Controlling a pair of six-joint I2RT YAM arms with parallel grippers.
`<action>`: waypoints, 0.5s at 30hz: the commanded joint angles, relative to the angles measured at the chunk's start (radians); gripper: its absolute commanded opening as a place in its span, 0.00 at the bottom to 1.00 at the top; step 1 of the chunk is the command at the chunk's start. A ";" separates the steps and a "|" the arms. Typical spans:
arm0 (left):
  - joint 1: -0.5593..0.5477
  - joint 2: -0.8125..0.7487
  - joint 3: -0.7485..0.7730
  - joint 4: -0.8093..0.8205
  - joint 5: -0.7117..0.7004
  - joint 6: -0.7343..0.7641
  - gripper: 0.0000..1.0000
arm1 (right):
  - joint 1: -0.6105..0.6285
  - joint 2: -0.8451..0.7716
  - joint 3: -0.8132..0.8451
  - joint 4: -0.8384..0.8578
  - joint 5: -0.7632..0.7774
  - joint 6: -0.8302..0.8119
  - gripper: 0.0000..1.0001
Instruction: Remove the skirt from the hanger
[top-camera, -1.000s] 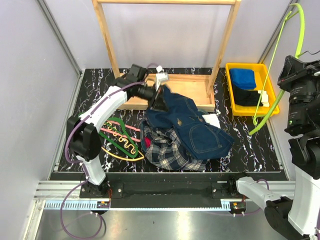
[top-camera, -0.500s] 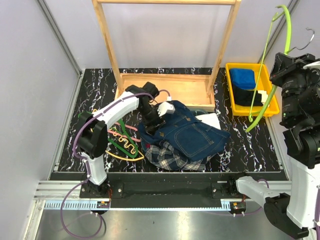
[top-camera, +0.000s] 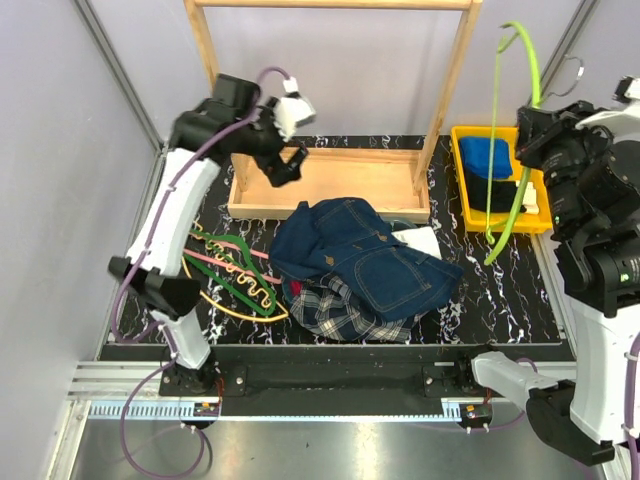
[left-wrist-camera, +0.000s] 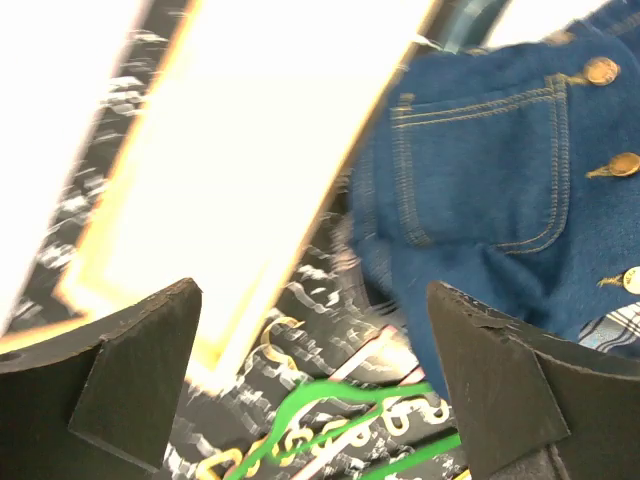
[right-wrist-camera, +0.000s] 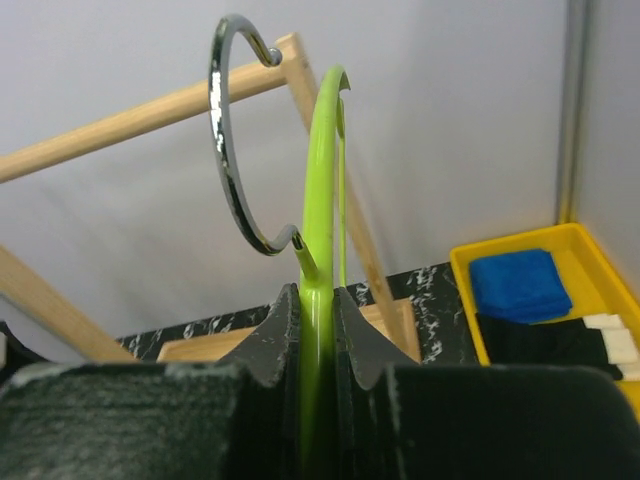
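Black marbled table (top-camera: 500, 275) between plain grey walls, and there's a heap of clothes at centre frame.
A wooden rack (top-camera: 452, 80) stands at the back. The denim garment (top-camera: 370, 255) sprawls over the plaid skirt (top-camera: 345, 312), which peeks out along the heap's lower edge. The yellow bin (top-camera: 458, 180) sits at right. The dark green hanger (top-camera: 245, 290) lies left of the skirt among other hangers. At upper left the left gripper (top-camera: 288, 162) hangs spread wide and empty. The right gripper (right-wrist-camera: 316, 300) is clamped on the lime-green hanger (right-wrist-camera: 322, 180).
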 joint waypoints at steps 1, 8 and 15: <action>0.115 -0.118 0.032 -0.011 -0.037 -0.095 0.99 | -0.002 0.077 0.038 0.000 -0.245 0.060 0.00; 0.428 -0.358 -0.255 0.232 0.083 -0.379 0.99 | 0.096 0.319 -0.010 0.084 -0.732 0.205 0.00; 0.537 -0.702 -0.438 0.259 0.002 -0.476 0.99 | 0.393 0.382 -0.111 0.193 -0.718 0.205 0.00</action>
